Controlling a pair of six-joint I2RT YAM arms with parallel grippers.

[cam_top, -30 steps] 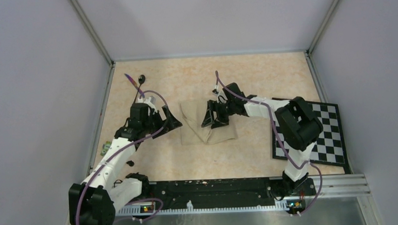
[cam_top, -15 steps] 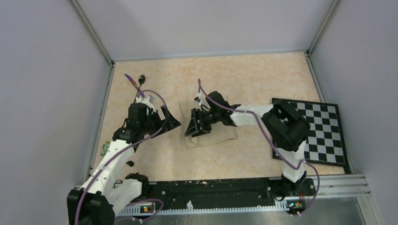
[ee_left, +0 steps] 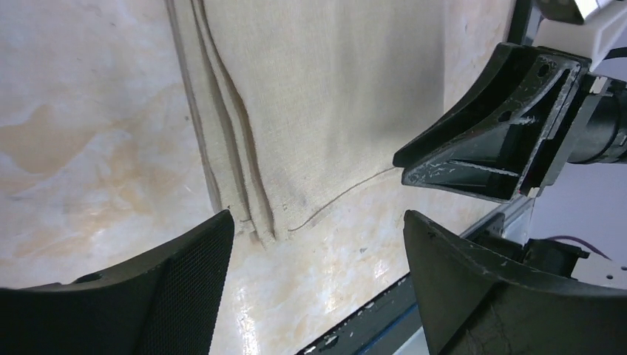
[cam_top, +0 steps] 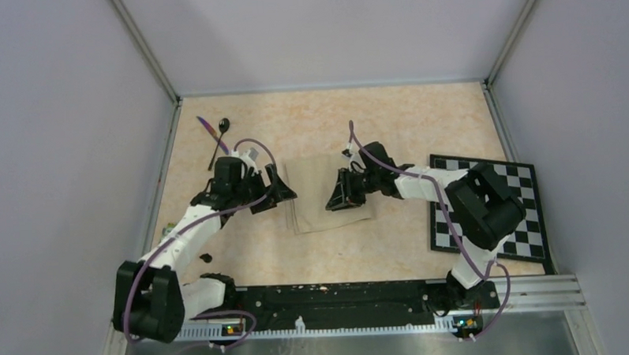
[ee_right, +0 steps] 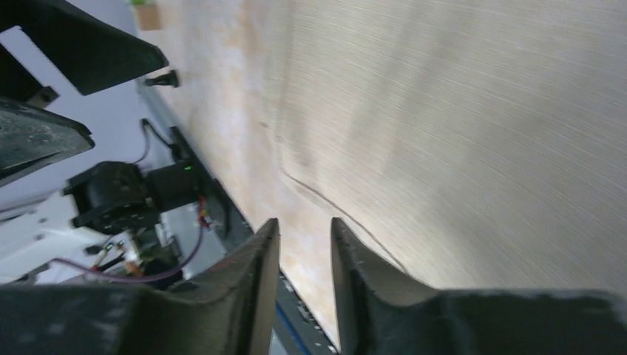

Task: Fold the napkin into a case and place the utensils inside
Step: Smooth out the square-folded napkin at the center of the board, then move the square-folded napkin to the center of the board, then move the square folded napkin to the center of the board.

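The napkin [cam_top: 316, 213] lies mid-table as a flat folded beige oblong, its layered left edge [ee_left: 229, 170] stacked in narrow ridges. My left gripper [cam_top: 284, 188] hovers at that left edge, open wide and empty [ee_left: 318, 222]. Over the cloth's right half is my right gripper [cam_top: 337, 196], its jaws drawn close with a narrow empty gap [ee_right: 304, 222] above the napkin [ee_right: 458, 111]. The utensils lie far left at the back: a black spoon [cam_top: 224, 124] and a purple knife [cam_top: 208, 127], apart from both grippers.
A black-and-white checkerboard [cam_top: 502, 218] lies at the right, under the right arm's elbow. A small green item [cam_top: 167, 230] and a small dark item [cam_top: 206, 259] sit near the left wall. The black rail [cam_top: 339, 295] runs along the near edge.
The right gripper swept left over the cloth, then drew back right while narrowing its jaws; the raised flap now lies flat. The left gripper moved right to the napkin's left edge.
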